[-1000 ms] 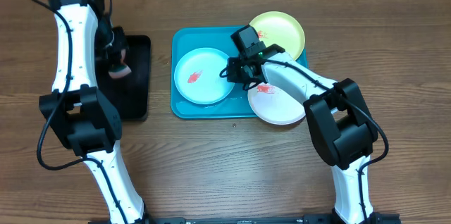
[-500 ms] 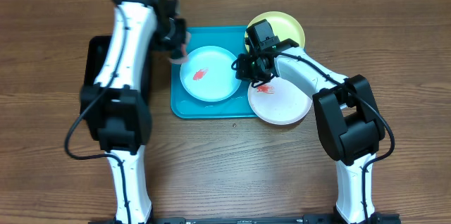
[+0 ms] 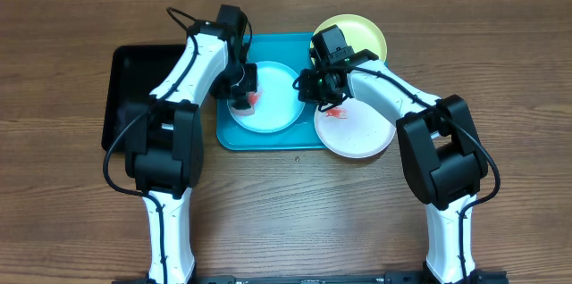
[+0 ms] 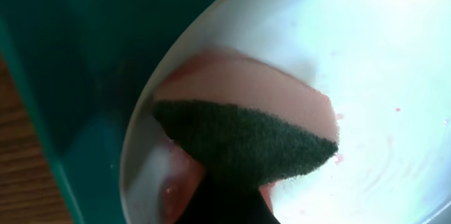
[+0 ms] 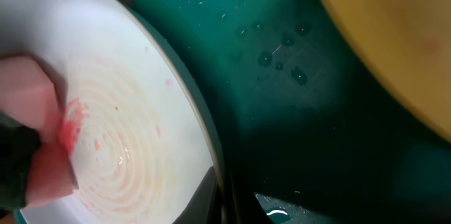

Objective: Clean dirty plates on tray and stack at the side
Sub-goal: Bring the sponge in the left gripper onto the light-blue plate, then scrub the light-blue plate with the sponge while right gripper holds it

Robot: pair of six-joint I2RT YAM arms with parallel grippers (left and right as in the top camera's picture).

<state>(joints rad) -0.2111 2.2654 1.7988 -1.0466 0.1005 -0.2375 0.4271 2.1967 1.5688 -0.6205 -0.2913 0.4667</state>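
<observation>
I am counting three plates, two trays and one sponge. The pale blue plate (image 3: 279, 96) is lying inside the turquoise tray (image 3: 268, 47), filling most of its middle. The yellow-green plate (image 3: 359, 37) is sitting at the tray's far right corner, overlapping the rim. The white plate (image 3: 359, 137) is resting at the near right corner, partly over the tray's edge and partly over the wooden table (image 3: 295, 204). It is carrying one red smear (image 3: 337, 114) near its centre. The black tray (image 3: 134, 87) is lying to the left of the turquoise one, just beside it.

My left gripper (image 3: 243, 96) is clenched on the sponge (image 4: 239, 115) and is pressing it onto the left part of the pale blue plate. The left wrist view is showing the sponge's pink body with its dark green scouring face turned up toward the gripper. The right wrist view is showing pink streaks (image 5: 74, 122) on the plate, right at the sponge's edge.

My right gripper (image 3: 320, 89) is sitting at the pale blue plate's right rim and seems to be pinching it, with one dark finger showing on each side of the rim in the right wrist view. That view is also showing water droplets (image 5: 282, 48) on the tray floor between the pale blue and yellow-green plates.
</observation>
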